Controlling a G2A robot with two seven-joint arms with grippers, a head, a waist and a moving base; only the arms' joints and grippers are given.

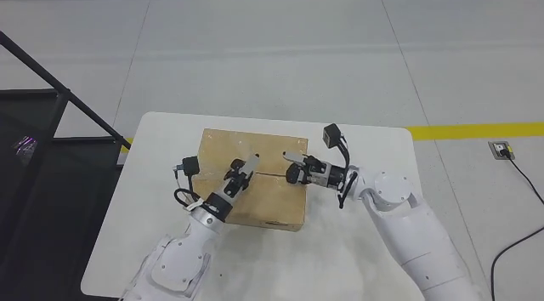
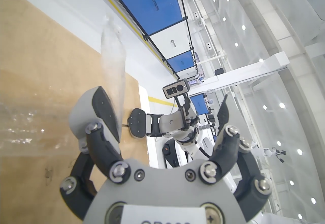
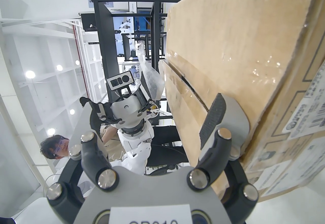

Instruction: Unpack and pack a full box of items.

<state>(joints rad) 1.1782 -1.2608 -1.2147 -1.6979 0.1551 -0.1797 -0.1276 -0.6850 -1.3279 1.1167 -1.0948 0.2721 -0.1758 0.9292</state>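
Note:
A closed cardboard box (image 1: pixel 272 203) sits on the white table (image 1: pixel 357 241), its top flaps meeting in a seam covered with clear tape. My left gripper (image 1: pixel 245 167) hovers over the middle of the box top, fingers spread wide. A peeled-up strip of clear tape (image 2: pixel 114 62) stands off the box (image 2: pixel 38 70) against one left fingertip (image 2: pixel 101 108). My right gripper (image 1: pixel 291 169) is open at the right end of the seam. One of its fingers (image 3: pixel 215 118) rests on the box top (image 3: pixel 228 44), the other is in the air. The tape strip (image 3: pixel 149 77) rises beside the far left gripper.
Printed labels (image 3: pixel 304 120) cover the box's side wall. A black metal frame (image 1: pixel 34 173) stands off the table's left edge. Bare table surface lies in front of and to the right of the box.

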